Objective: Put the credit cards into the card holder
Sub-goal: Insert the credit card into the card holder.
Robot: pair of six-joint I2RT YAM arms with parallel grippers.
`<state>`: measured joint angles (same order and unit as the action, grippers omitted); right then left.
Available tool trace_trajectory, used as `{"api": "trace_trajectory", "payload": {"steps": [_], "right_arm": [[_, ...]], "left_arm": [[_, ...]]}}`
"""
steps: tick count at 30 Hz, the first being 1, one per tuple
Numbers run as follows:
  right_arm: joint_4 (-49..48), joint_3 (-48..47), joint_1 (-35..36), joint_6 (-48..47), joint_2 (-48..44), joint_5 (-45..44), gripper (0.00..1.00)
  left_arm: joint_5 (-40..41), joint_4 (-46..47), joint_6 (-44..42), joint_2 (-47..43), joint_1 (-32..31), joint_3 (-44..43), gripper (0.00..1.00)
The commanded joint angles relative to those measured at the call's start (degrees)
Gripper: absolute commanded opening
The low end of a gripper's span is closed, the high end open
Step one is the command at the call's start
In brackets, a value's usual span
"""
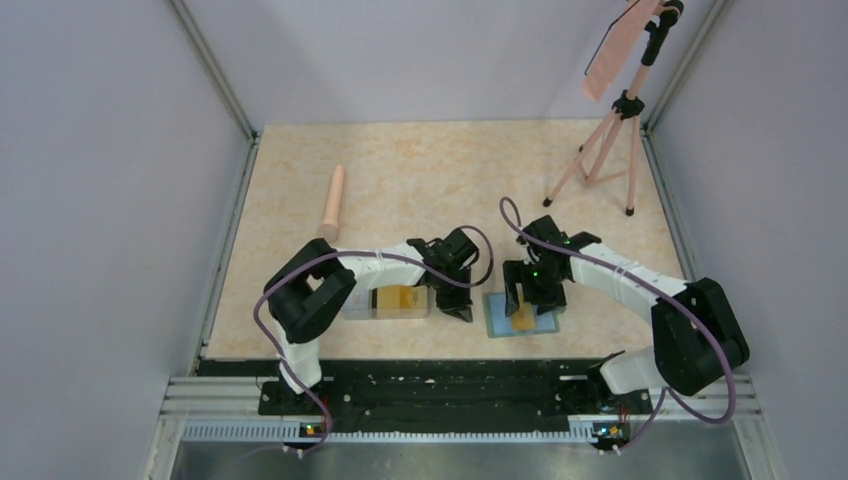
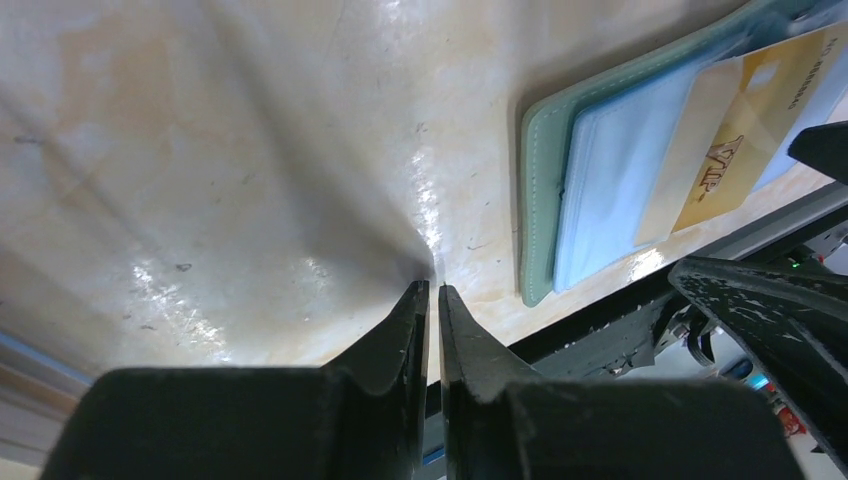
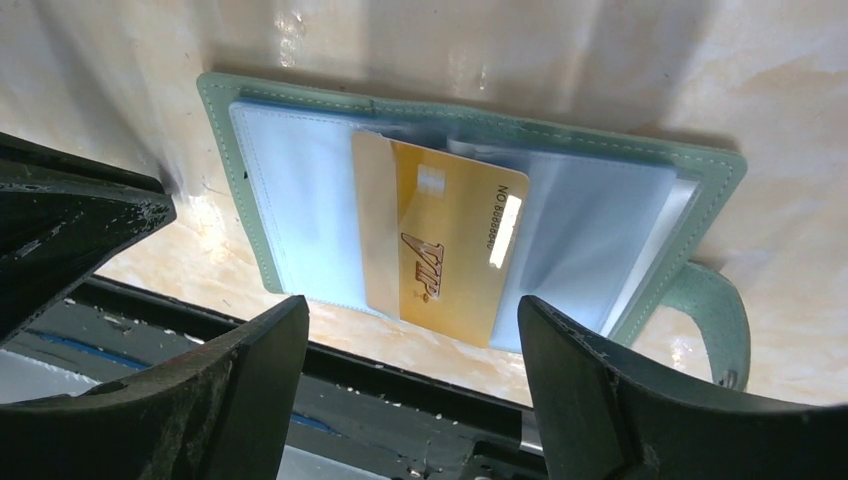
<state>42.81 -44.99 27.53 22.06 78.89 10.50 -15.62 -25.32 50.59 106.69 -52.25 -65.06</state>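
The card holder [image 3: 470,115] lies open near the table's front edge, its green rim around pale blue see-through pages. One gold credit card [image 3: 440,240] printed "VIP" rests across the pages. Its left strip looks tucked under a page, and its near end pokes past the pages. My right gripper [image 3: 412,305] hovers open just over that near end, holding nothing. My left gripper [image 2: 433,287] is shut and empty, its tips down on bare table left of the card holder [image 2: 540,200]. From above, the left gripper [image 1: 458,308] sits between a clear box and the card holder [image 1: 497,322].
A clear plastic box [image 1: 385,300] with yellow-orange cards inside stands just left of the left gripper. A pink cylinder [image 1: 333,203] lies further back on the left. A pink tripod [image 1: 610,150] stands at the back right. A black rail [image 1: 430,370] runs along the front edge.
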Motion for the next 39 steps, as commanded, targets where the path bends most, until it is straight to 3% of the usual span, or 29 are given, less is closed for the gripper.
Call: {"api": "trace_trajectory", "payload": {"steps": [1,12,17,24,26,30,32,39], "right_arm": [[-2.5,-1.69,0.33,-0.88,1.79,0.8,0.75],[-6.24,-2.12,0.7,-0.57,4.43,8.21,0.63],[-6.28,-3.2,1.8,0.34,4.48,9.84,0.45],[-7.28,-3.33,3.64,1.55,6.07,10.76,0.36],[-6.27,-3.85,3.68,1.29,5.97,8.94,0.41],[-3.72,-5.59,3.69,0.45,3.57,4.19,0.64],[-2.62,-6.96,3.68,0.22,2.2,2.7,0.7],[0.46,-14.37,3.72,-0.23,1.86,2.07,0.75]], "left_arm": [[-1.2,0.79,-1.34,1.43,-0.38,-3.22,0.13],[-2.75,-0.32,-2.55,6.52,-1.08,-7.77,0.13],[-3.19,-1.21,-2.99,7.91,-1.61,-10.16,0.12],[-3.09,-1.69,-3.3,8.15,-2.06,-11.2,0.11],[-2.22,-2.25,-3.66,7.07,-2.07,-11.0,0.12],[0.71,-3.49,-5.58,2.73,-2.07,-10.75,0.17],[2.39,-2.38,-6.28,-0.41,-1.99,-9.61,0.21],[2.68,7.15,-5.43,-14.71,0.9,-0.68,0.35]]}}
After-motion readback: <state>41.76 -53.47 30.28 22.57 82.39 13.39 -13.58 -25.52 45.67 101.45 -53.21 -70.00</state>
